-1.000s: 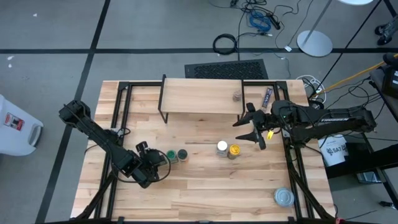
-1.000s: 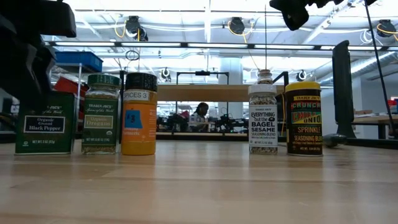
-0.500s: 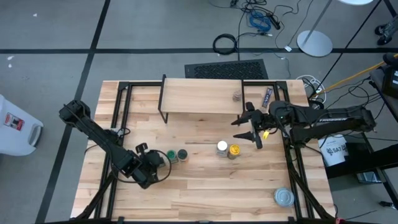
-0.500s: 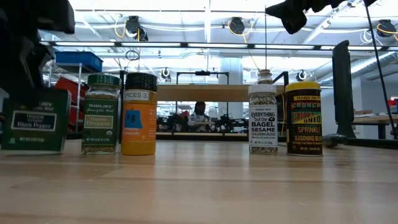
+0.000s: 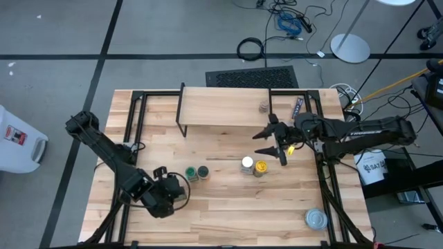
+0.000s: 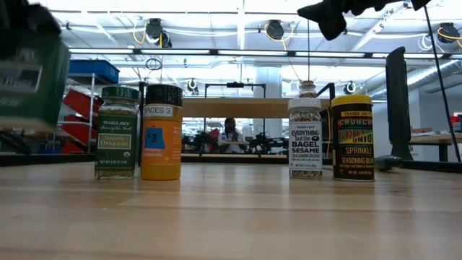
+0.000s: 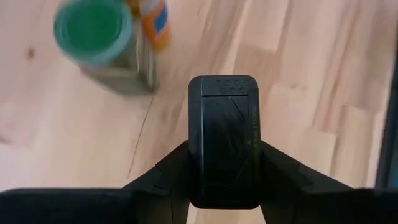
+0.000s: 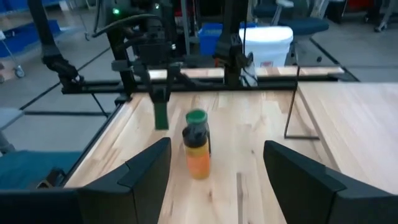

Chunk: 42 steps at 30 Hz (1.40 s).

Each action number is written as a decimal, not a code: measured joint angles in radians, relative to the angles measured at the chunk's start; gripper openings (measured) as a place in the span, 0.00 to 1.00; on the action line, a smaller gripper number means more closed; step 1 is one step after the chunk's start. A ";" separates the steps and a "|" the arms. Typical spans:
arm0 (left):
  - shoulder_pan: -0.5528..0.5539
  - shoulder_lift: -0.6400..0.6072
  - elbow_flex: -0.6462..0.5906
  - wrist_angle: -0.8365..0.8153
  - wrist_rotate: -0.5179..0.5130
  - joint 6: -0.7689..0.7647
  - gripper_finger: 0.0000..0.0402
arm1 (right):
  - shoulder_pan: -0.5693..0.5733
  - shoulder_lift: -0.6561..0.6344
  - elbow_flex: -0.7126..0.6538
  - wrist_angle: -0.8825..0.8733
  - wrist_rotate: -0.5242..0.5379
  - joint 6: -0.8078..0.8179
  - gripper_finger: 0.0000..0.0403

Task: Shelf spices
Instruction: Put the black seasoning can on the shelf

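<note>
My left gripper (image 7: 224, 163) is shut on the dark square tin (image 7: 224, 130) and holds it above the table's near left part; the low view shows the tin (image 6: 29, 72) raised at the far left. The green-lidded jar (image 5: 190, 173) and the orange jar (image 5: 203, 171) stand side by side on the table, the white-lidded jar (image 5: 247, 164) and the yellow-lidded jar (image 5: 261, 167) farther right. A small clear jar (image 5: 264, 106) stands on the shelf (image 5: 221, 107). My right gripper (image 5: 273, 144) hovers open above the table, right of the shelf's front. My left gripper pinches the tin between its two fingers (image 7: 169, 175), one on each of two opposite sides near the black top (image 7: 224, 99). The fingers come from above, slanting down. The tin (image 8: 161, 113) hangs below them, clear of the table.
A flat round silver tin (image 5: 316, 219) lies near the table's front right corner. A long thin dark packet (image 5: 297, 108) lies at the shelf's right end. Black frame rails run along the table's left and right sides. Bare wood lies between the two pairs of jars.
My left gripper has risen and drawn a little toward the table's near edge, taking the dark square tin with it. The tin stood on the table beside the green-lidded jar; now it hangs well clear of the surface.
</note>
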 joint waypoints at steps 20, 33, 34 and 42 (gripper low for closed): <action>0.225 0.000 0.287 0.016 -0.224 0.512 0.37 | 0.126 0.290 0.094 0.280 0.124 -0.131 0.74; 0.453 0.000 0.413 0.108 -0.091 0.765 0.37 | 0.191 0.465 0.398 0.028 0.313 -0.134 0.74; 0.465 0.000 0.419 0.106 -0.071 0.776 0.37 | 0.191 0.473 0.414 0.003 0.315 -0.125 0.74; 0.515 0.002 0.427 0.100 0.055 0.781 0.37 | 0.188 0.489 0.432 -0.023 0.315 -0.077 0.74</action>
